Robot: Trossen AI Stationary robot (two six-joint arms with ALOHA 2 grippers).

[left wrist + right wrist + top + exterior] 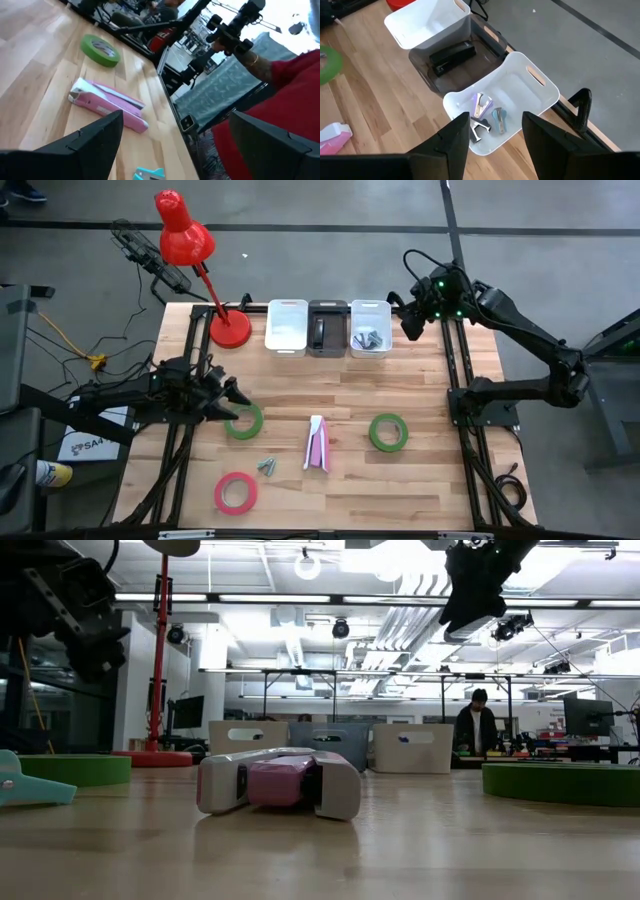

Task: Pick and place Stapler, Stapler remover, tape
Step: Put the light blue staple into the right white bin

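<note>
A pink-and-white stapler (317, 443) lies flat on the wooden table near its middle. A small staple remover (266, 466) lies to its left, teal in the left wrist view (150, 174). Three tape rolls lie flat: green (243, 421), green (388, 432) and pink (235, 492). My left gripper (235, 395) stands open and level at the table's left, just beside the left green roll and touching nothing. My right gripper (410, 320) hangs open high over the far right, slanting down above the right white bin (530, 95), with nothing between its fingers.
Three bins stand in a row at the far edge: a white one (287, 327), a dark one (328, 327) holding a black stapler (452, 56), and a white one (370, 328) with several staple removers (485, 117). A red desk lamp (229, 328) stands at the far left. A person (478, 725) is beyond the table.
</note>
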